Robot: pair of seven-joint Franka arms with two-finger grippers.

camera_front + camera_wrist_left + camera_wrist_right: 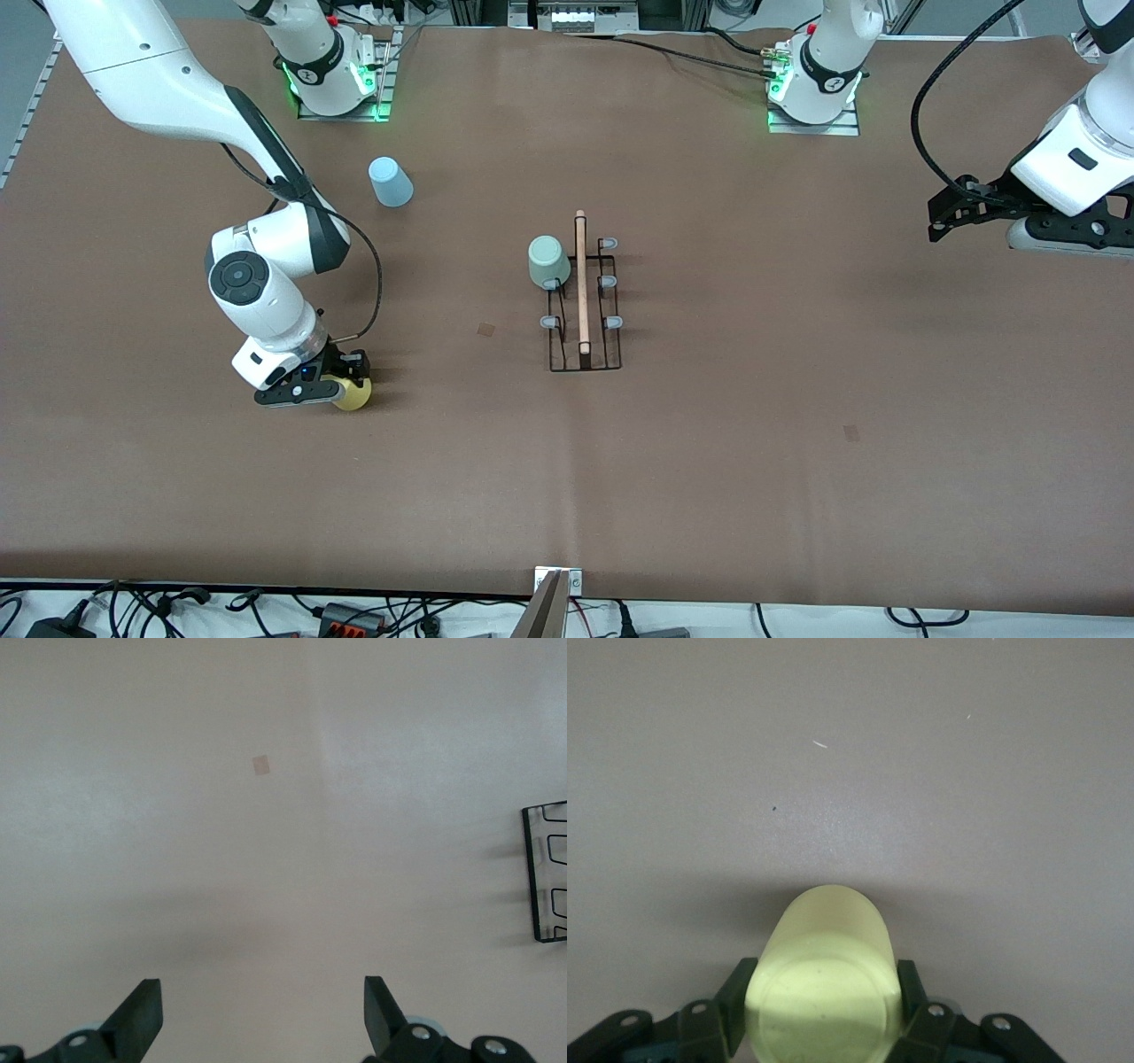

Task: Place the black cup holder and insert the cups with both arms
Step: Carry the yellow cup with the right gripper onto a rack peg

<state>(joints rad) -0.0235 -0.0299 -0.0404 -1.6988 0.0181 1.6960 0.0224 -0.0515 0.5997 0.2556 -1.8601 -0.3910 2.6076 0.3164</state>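
The right gripper (pixel 341 385) clamps the yellow cup (pixel 353 394), well toward the right arm's end from the black cup holder (pixel 583 301), whose rod runs toward the camera. The left gripper (pixel 952 217) waits, spread wide.

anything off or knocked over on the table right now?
Nothing stands out. Black cup holder sits flat mid-table with the pale green cup on a peg. Light blue cup stands upside down, untouched. Right gripper is shut on the yellow cup; left gripper waits open.
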